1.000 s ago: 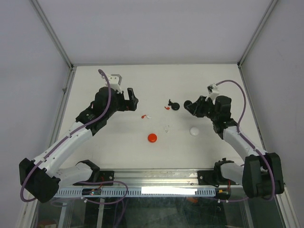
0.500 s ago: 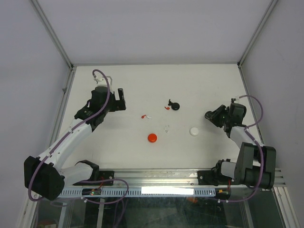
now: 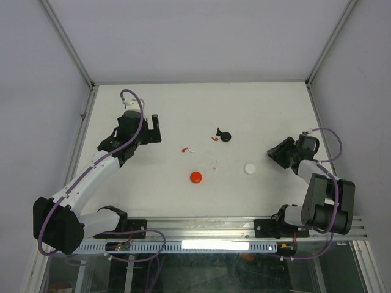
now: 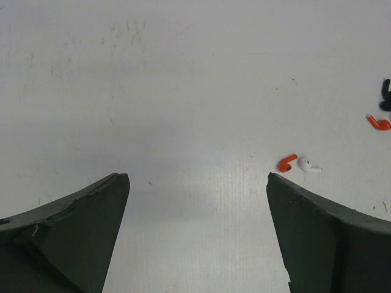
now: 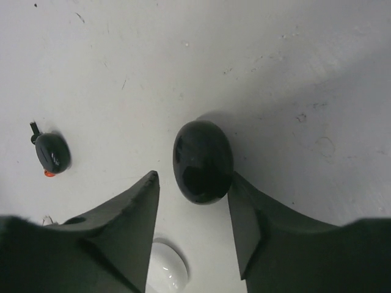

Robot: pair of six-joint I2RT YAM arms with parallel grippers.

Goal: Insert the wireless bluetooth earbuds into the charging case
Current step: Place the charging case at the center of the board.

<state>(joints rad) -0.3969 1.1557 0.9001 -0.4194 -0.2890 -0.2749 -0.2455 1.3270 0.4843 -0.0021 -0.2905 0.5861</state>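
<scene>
Red [image 4: 287,163] and white [image 4: 307,164] earbuds lie side by side mid-table, also in the top view as the red earbud [image 3: 184,149] and white earbud [image 3: 192,149]. Another red earbud [image 3: 214,138] and a black earbud [image 3: 219,130] lie against the black round case [image 3: 226,137]. My left gripper [image 3: 153,128] hangs open and empty to their left. At the right side my right gripper [image 5: 193,176] stands with its jaws parted around a glossy black oval piece [image 5: 203,160] resting on the table. One finger [image 5: 250,207] touches that piece; the other stands clear of it.
A red round case [image 3: 196,176] and a white round case [image 3: 250,168] sit near the table's middle. A small clear bit [image 3: 214,165] lies between them. The white case [image 5: 165,274] shows just below my right jaws. Metal frame rails border the table.
My right arm has drawn back to the right, away from the black case, with the black piece, and its jaws have just parted. My left arm pulled back slightly to the left.
</scene>
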